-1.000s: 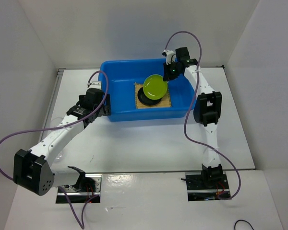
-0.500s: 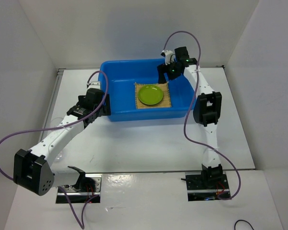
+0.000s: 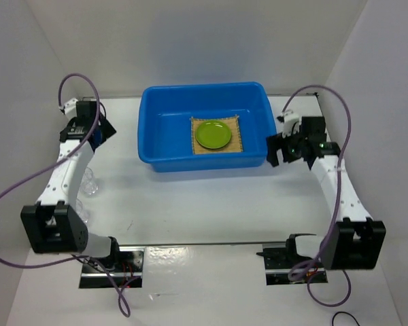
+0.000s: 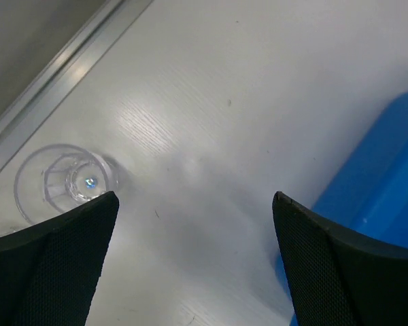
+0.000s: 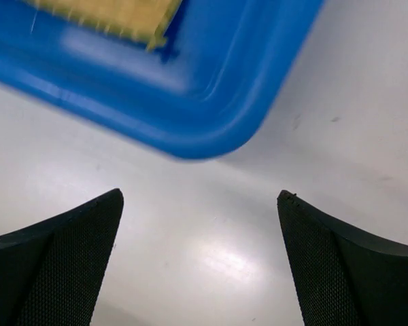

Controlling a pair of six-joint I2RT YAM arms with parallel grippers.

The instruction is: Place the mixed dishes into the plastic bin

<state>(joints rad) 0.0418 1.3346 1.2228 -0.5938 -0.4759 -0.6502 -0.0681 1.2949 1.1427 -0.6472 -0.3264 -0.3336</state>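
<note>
Both sets of jaws stand spread wide with nothing between them.

From the top view, the left gripper hangs over the far-left part of the table, left of the plastic bin. The right gripper sits just off the bin's near-right corner. Inside the bin the bamboo mat lies flat with the lime-green plate resting on it. A clear glass stands on the table at the left, beside the left arm. A second one nearer to the arm bases may be there, but it is too faint to be sure.

In the left wrist view, the left gripper looks down on bare table. The clear glass is upright by the left finger, close to the metal rail, and the bin's blue wall shows at the right.

In the right wrist view, the right gripper frames the bin's rounded corner, with an edge of the mat visible inside.

The glass looks like the remaining work, and the risk lies there. It is transparent and hard to centre on, so a finger landing on its rim could tip it or push it against the rail. A loose grip on smooth walls could let it slip during the carry. Released from too high, it could strike the plate.
</note>
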